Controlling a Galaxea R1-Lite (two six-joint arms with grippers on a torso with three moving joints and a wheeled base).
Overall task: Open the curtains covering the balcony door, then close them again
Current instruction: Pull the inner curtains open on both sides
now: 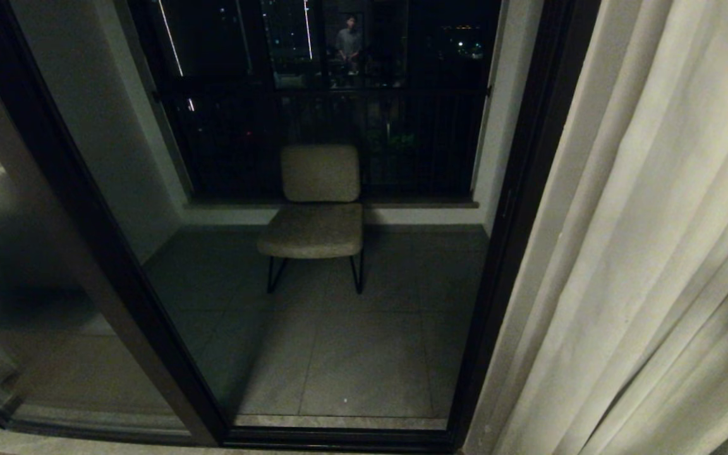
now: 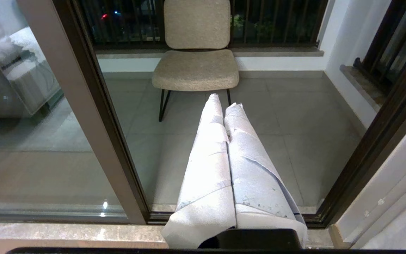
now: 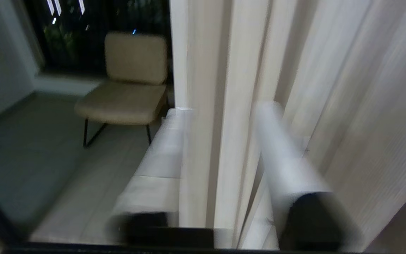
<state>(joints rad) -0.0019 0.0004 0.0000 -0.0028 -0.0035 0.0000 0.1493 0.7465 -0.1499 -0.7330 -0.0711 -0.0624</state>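
Now, curtains: the curtains hang bunched in long pleats at the right of the doorway, drawn clear of most of the glass; their leading edge lies just beside the dark right-hand upright.
Balcony door: the balcony door shows its dark frame slanting down the left of the head view, with glass panes on both sides of it; reflections of the room lie on the left pane.
Balcony: beyond the glass is a tiled floor, a pale side wall and a dark railing with night lights behind it.
Chair: a beige padded chair on thin black legs stands against the railing, well apart from the curtains.
Reflection: a standing person shows small and dim in the upper glass.
Right gripper: the right gripper is at the curtains' leading edge, its white-wrapped fingers apart with a fold of fabric between them; whether they pinch it, I cannot tell.
Left gripper: the left gripper points towards the chair, fingers pressed together, holding nothing.
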